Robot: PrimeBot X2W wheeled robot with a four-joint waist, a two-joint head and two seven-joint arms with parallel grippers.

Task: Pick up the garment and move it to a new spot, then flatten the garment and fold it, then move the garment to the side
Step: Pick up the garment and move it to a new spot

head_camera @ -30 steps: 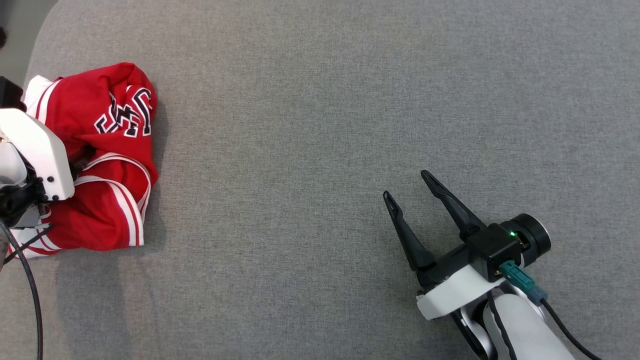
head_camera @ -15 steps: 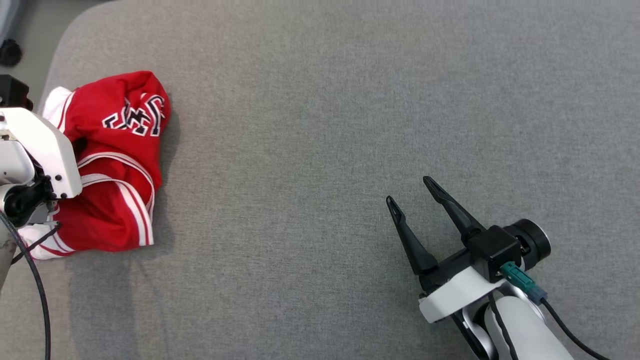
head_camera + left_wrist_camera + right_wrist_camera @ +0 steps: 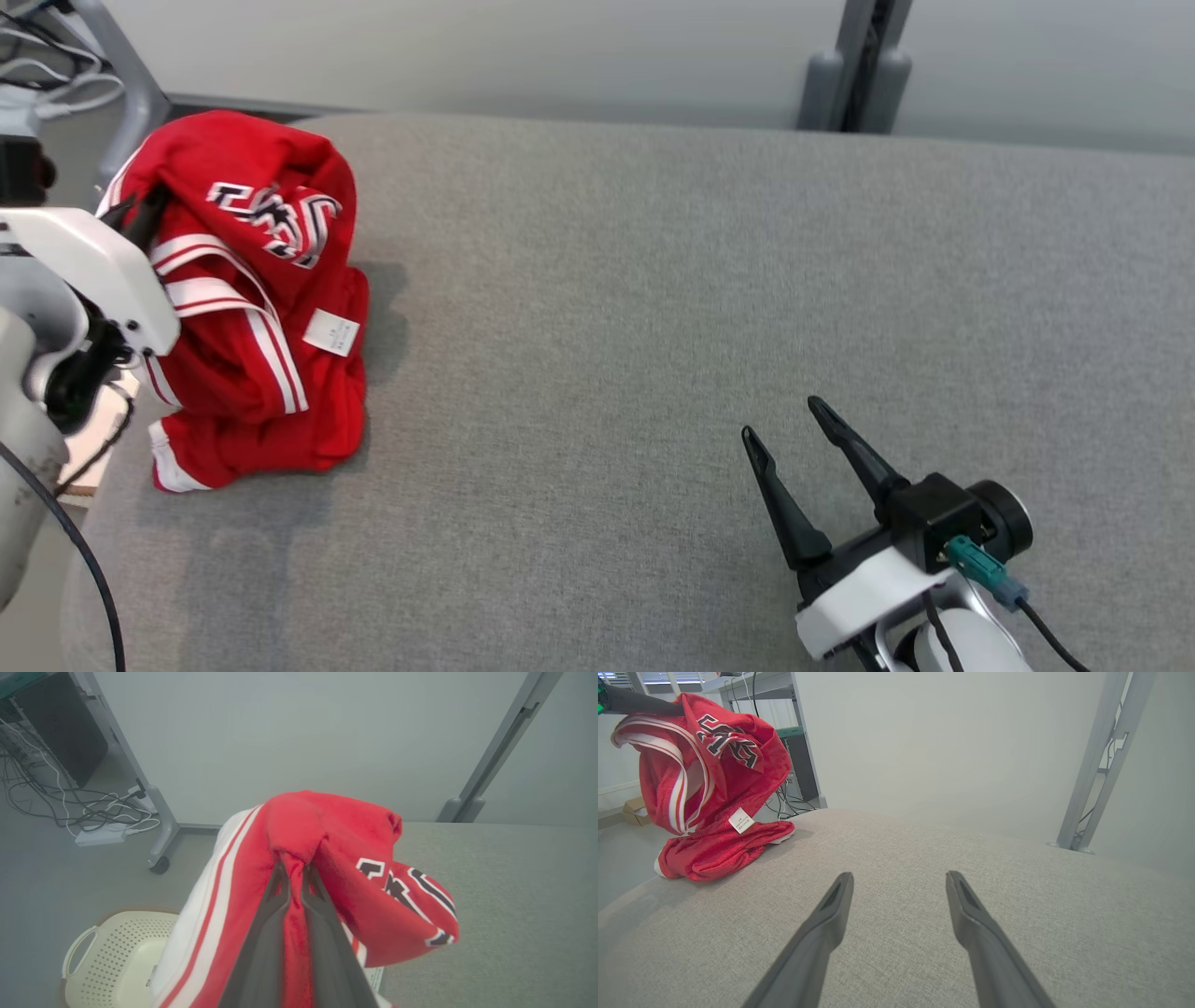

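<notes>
Lifting looks like the step in hand. The left end effector (image 3: 292, 870) is pinched tight on a fold of the red garment (image 3: 252, 308). The top of the garment is bunched up off the grey table (image 3: 653, 280) at its far left corner, while the lower part rests on the surface. The right end effector (image 3: 780, 418) hovers low at the near right, fingers spread wide and holding nothing, well apart from the garment.

Next, I reckon, the left arm must carry the bundle away from the edge toward the open middle, high enough that the trailing part doesn't drag.

The left wrist view shows a cream perforated basket (image 3: 117, 956) on the floor beside the table, and loose cables (image 3: 56, 798). From the right wrist view you get the white label (image 3: 741, 820) and the hem lying on the table.
</notes>
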